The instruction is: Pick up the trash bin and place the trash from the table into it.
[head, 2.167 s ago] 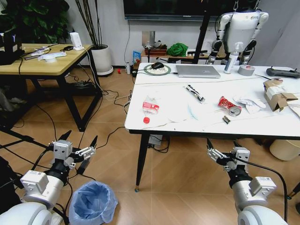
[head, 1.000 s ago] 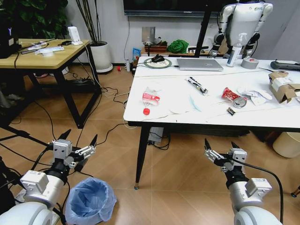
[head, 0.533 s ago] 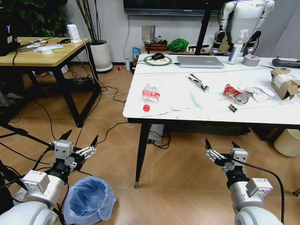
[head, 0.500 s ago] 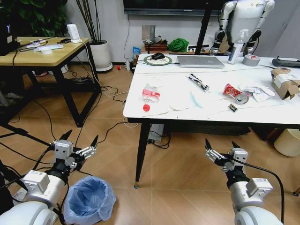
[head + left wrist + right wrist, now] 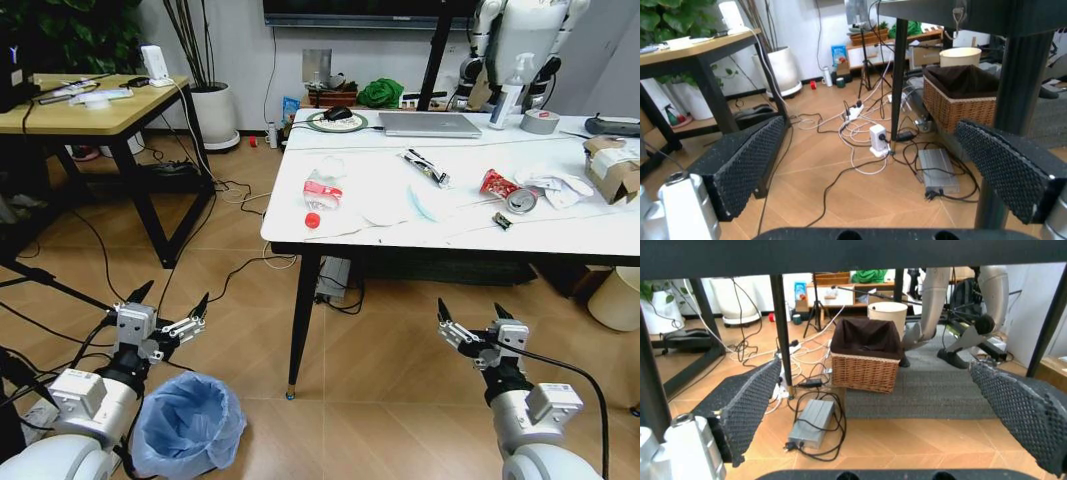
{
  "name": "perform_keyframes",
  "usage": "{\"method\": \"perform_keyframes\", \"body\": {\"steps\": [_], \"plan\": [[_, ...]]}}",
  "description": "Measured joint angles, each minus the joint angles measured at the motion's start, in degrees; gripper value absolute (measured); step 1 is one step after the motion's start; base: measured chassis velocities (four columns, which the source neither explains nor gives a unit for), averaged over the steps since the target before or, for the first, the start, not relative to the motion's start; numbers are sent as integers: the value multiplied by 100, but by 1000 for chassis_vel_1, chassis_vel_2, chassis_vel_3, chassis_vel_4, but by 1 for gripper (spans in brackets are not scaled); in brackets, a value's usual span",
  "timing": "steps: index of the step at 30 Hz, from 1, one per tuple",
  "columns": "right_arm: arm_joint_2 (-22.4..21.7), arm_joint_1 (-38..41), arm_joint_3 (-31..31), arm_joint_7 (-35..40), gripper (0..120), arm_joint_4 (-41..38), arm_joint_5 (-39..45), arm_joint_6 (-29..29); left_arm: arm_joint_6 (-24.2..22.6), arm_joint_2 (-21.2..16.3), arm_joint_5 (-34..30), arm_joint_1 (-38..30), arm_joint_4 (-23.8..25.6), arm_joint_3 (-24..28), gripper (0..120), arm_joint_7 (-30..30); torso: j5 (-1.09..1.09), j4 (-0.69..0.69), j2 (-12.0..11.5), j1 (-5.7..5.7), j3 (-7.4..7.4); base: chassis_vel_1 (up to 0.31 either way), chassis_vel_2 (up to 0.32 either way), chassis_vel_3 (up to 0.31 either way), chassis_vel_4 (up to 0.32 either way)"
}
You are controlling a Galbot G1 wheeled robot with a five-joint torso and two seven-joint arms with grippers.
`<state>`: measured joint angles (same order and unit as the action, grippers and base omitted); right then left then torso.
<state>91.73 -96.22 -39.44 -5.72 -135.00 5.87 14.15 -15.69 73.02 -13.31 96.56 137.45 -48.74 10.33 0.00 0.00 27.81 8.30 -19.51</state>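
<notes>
Trash bin: stands on the floor at about 7 o'clock in the head view, lined with a crinkly light-blue bag, mouth facing up; it is round, so it offers no long axis to line up with, only the rim.
Left end effector: hovers above the floor with its two fingers spread apart and nothing between them; the bin lies just beside the left arm, toward 5 o'clock from the fingertips, lower and closer to the robot's body.
Right end effector: held low at about 5 o'clock in the head view, fingers likewise parted and empty; well apart from the bin, with the table leg's side of the floor between them.
Nearer arm: the left, clearly; the judgement is that the pick-up falls to it, and that it must draw back and descend rather than reach forward, since the fingers now point past the bin toward the open floor.
Tabletop: glossy white, ahead at 12 to 2 o'clock, above both end effectors.
Trash: a clear plastic bottle with a red label and a red cap near the left front edge; a red can-like piece and crumpled white paper toward the right; a torn brown box at the far right edge; none yet in the bin.
Risk: the thin bag may give way under the fingers unless they catch the rim itself.
</notes>
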Motion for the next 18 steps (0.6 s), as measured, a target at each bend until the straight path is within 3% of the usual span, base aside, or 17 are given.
{"method": "perform_keyframes", "body": {"steps": [18], "plan": [[-428,131,81,594,100,134,225,-413,-126,-168,22,-292,16,-14,100,-280,0,0,-399,-142,256,0,0,0,0]]}}
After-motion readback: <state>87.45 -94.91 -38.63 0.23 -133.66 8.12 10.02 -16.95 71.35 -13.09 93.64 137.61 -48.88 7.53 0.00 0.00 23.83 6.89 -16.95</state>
